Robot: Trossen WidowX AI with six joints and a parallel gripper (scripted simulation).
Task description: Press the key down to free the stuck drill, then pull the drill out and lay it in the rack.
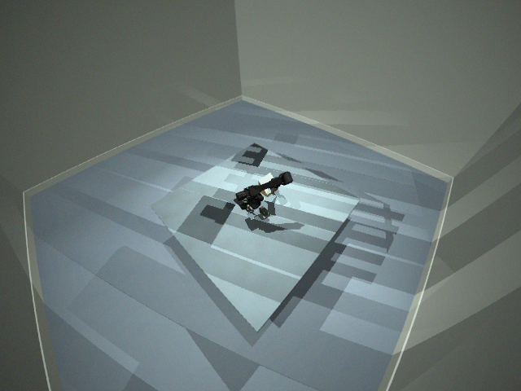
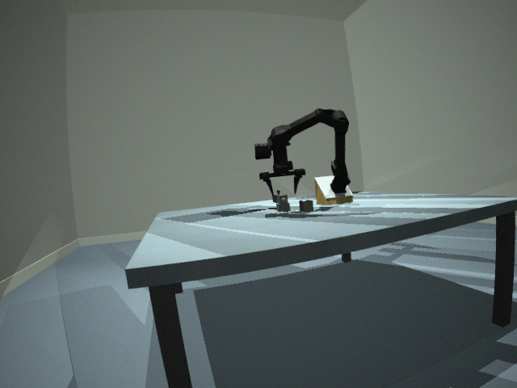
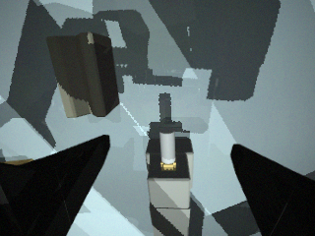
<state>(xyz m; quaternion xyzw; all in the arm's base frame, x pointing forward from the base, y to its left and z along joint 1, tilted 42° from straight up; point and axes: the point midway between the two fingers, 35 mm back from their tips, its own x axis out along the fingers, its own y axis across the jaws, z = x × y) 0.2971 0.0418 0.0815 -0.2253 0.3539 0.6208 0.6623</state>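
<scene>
The grey block-shaped holder [image 2: 283, 204] [image 3: 168, 193] stands on the table. A pale cylindrical piece [image 3: 167, 147], which looks like the drill, shows at the holder's dark upper part with a brass collar at its base. How deep it sits cannot be told. A small dark knob [image 2: 278, 192] on top of the holder may be the key; in the wrist view the key cannot be made out. The grey-brown grooved block [image 1: 264, 211] [image 2: 305, 205] [image 3: 104, 74], which looks like the rack, lies beside the holder. My gripper [image 2: 284, 196] [image 3: 169, 145] is open and empty, its fingers wide to either side above the holder and pale piece.
A wedge with a white sloping top [image 1: 265, 179] [image 2: 323, 187] and yellow-brown sides stands near the arm's base. The table's [image 1: 257, 294] [image 2: 216, 258] edges lie well away from the gripper. Dark shadows cross the table top.
</scene>
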